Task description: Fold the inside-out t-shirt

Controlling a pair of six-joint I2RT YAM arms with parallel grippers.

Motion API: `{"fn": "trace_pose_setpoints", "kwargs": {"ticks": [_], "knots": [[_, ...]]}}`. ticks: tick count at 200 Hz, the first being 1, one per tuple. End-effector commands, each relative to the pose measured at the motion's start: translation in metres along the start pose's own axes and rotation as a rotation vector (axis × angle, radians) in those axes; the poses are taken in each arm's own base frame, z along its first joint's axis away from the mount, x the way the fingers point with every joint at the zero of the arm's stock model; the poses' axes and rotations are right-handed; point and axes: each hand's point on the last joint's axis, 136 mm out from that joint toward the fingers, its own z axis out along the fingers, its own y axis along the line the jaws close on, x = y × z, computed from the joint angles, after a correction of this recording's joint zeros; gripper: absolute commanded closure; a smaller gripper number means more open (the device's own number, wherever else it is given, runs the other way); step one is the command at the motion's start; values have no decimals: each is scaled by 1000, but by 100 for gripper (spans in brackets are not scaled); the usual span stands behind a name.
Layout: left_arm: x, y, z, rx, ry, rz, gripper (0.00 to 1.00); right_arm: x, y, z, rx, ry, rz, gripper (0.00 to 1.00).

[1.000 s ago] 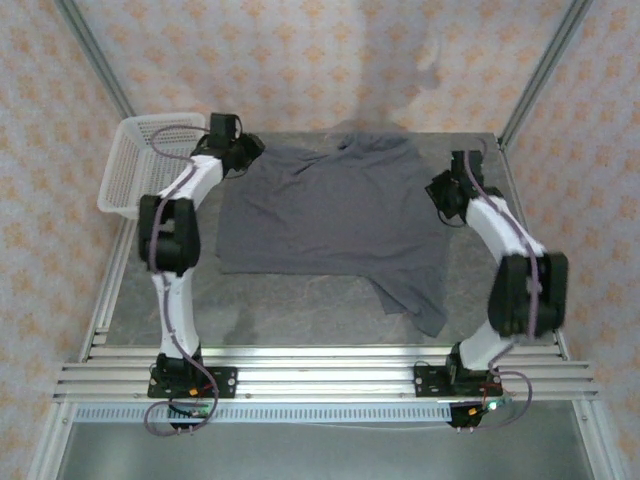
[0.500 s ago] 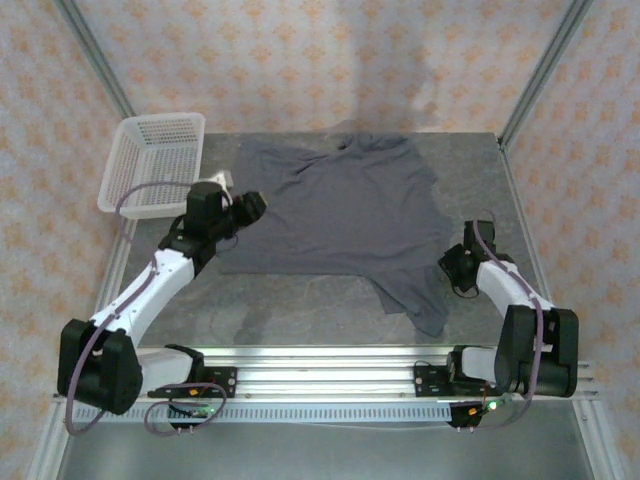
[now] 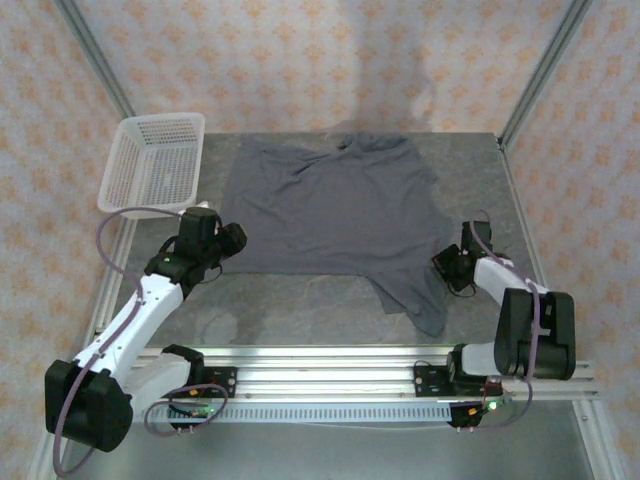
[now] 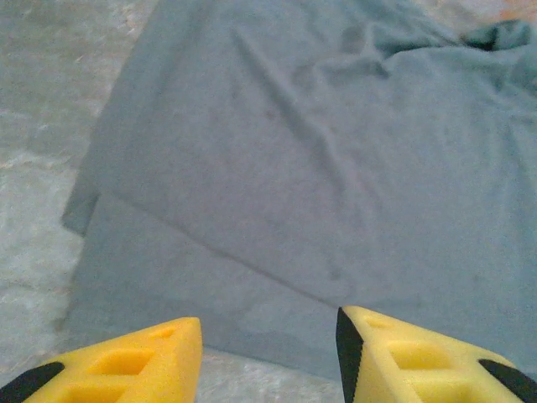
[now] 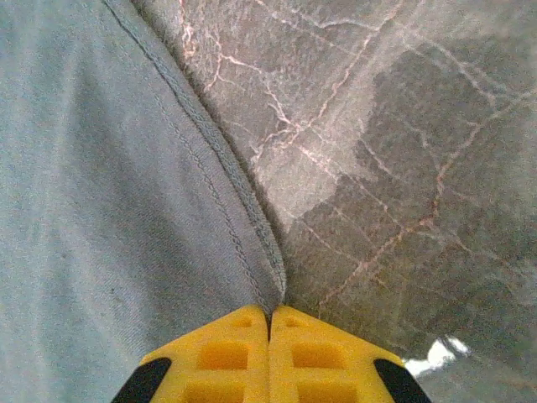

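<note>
T-shirt (image 5: 92,185) hem at right pincer (image 5: 269,317)

slate-grey t-shirt (image 3: 330,210), white basket (image 3: 150,165), marbled table (image 3: 300,312)

Matt, wrinkled grey cloth t-shirt (image 3: 330,215)

My grey veined surface (image 3: 300,310) is carrying two things: a dark grey t-shirt (image 3: 330,215) is lying spread across its middle, one flap trailing toward the near right, and a white basket (image 3: 150,170) is sitting at its far-left corner.
</note>
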Motion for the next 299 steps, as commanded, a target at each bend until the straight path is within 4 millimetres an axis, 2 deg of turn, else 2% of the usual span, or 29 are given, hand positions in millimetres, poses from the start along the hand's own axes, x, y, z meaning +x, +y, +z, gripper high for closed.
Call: {"fn": "trace_pose_setpoints", "kwargs": {"ticks": [1,17,37,65,93,107,151,173,237,273,299], "knots": [[12,39,2,-176,32,-55,54,-13,22,-36,-70,-78,15,100],[19,57,1,-260,38,-92,54,-22,35,-68,-126,-156,13,100],[25,75,0,-334,28,-122,54,-23,36,-85,-136,-193,25,100],[33,95,1,-423,24,-156,53,-18,24,-77,-113,-183,43,100],[36,112,4,-519,20,-166,54,-15,21,-69,-107,-169,37,100],[36,109,14,-492,41,-166,54,-16,23,-69,-107,-166,26,100],[50,77,56,-317,192,-163,57,-16,25,-70,-106,-161,17,100],[58,72,68,-291,241,-178,57,-14,23,-70,-104,-157,20,100],[69,91,74,-351,268,-224,63,-13,20,-71,-98,-159,23,100],[67,106,73,-411,232,-257,63,-13,22,-74,-102,-161,19,100],[71,105,81,-376,243,-292,67,-12,20,-73,-99,-162,22,100]]}}
